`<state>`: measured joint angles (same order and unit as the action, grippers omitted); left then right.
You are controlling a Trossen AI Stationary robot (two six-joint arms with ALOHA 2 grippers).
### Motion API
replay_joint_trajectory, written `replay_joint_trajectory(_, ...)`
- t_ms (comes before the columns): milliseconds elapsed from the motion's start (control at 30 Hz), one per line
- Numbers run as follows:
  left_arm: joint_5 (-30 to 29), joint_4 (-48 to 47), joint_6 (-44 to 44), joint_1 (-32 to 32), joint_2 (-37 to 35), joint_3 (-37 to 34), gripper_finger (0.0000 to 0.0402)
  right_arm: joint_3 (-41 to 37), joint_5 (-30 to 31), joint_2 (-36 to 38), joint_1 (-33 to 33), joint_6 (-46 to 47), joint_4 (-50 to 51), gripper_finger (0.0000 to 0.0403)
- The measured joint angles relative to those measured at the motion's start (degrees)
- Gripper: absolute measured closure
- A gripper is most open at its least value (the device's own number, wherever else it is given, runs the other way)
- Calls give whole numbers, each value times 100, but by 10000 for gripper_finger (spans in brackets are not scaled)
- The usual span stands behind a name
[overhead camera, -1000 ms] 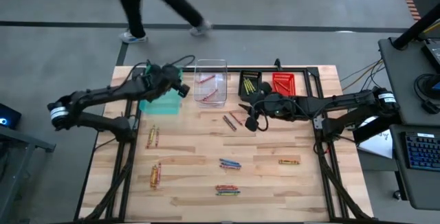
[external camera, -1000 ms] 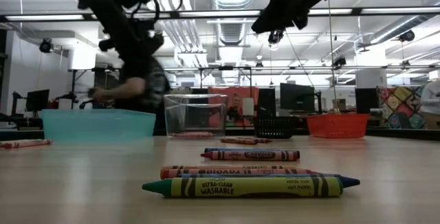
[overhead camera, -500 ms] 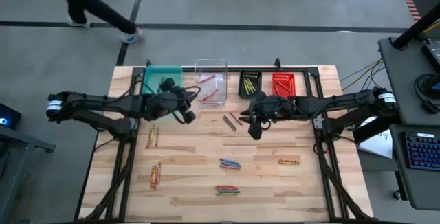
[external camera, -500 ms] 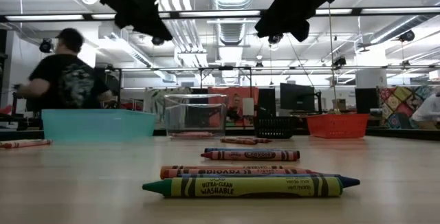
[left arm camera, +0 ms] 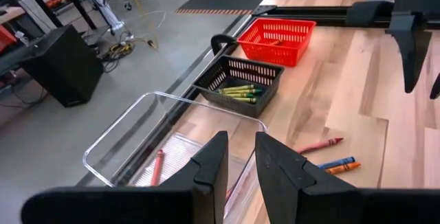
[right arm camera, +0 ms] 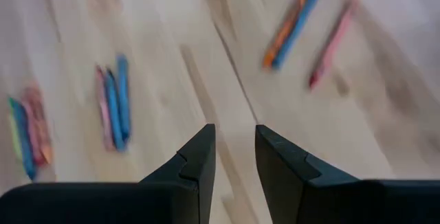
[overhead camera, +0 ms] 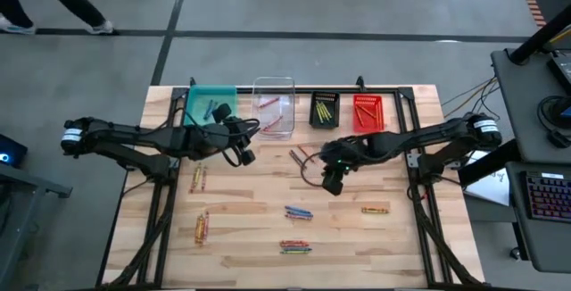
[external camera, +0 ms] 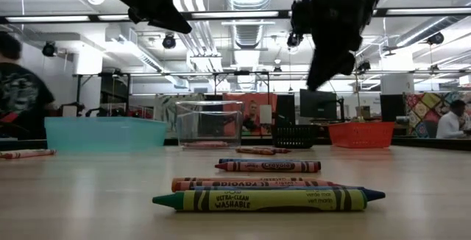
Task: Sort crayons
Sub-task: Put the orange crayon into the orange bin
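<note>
1. Crayons lie in loose clusters across the worktop [overhead camera: 250, 228]: a yellow-orange group [overhead camera: 197, 178] toward the left, another [overhead camera: 202, 227] nearer the front left, a blue-pink bunch [overhead camera: 298, 212] mid-worktop, a mixed bunch [overhead camera: 295, 247] at the front, an orange one [overhead camera: 375, 209] on the right, and a few [overhead camera: 298, 158] just before the bins.
2. Bins stand in a row along the far edge: teal bin [overhead camera: 211, 103], clear bin [overhead camera: 273, 104], black bin [overhead camera: 324, 110], red bin [overhead camera: 367, 109].
3. Sorted so far: blue crayons in the teal bin, pink-red ones in the clear bin, yellow-green ones in the black bin.
4. Left pincer [overhead camera: 243, 153] hangs above the worktop just in front of the teal and clear bins; its fingers [left arm camera: 210, 169] stand a narrow gap apart with nothing between them.
5. Right pincer [overhead camera: 330, 182] hangs over mid-worktop, between the crayons near the bins and the blue-pink bunch; fingers [right arm camera: 199, 159] apart, empty.
6. Person [external camera: 18, 85] at the room's left edge beyond the worktop; legs [overhead camera: 45, 1] show on the floor from above.
</note>
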<state>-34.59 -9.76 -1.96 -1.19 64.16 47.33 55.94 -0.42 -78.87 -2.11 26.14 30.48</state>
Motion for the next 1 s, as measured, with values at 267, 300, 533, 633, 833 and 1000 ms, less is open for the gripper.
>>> replay_joint_trajectory(267, 2, -11, 131, 0, 110, 0, 345, 593, -190, -468, -87, 257, 2172, 330)
replay_joint_trajectory(300, 2, 0, 131, 0, 120, 0, 345, 626, -251, -484, -105, 251, 2389, 332)
replay_joint_trajectory(533, 4, -10, 147, -2, 127, 0, 345, 362, -449, -286, -600, -626, 2962, 335)
replay_joint_trajectory(633, 4, 0, 139, -2, 135, 0, 345, 154, -457, -222, -932, -604, 2956, 335)
replay_joint_trajectory(833, 8, -4, 67, 0, 140, 0, 345, -104, -468, -216, -1718, -161, 2924, 335)
replay_joint_trajectory(1000, 11, -2, -18, -2, 147, 0, 345, -295, -475, -201, -2393, 290, 2919, 335)
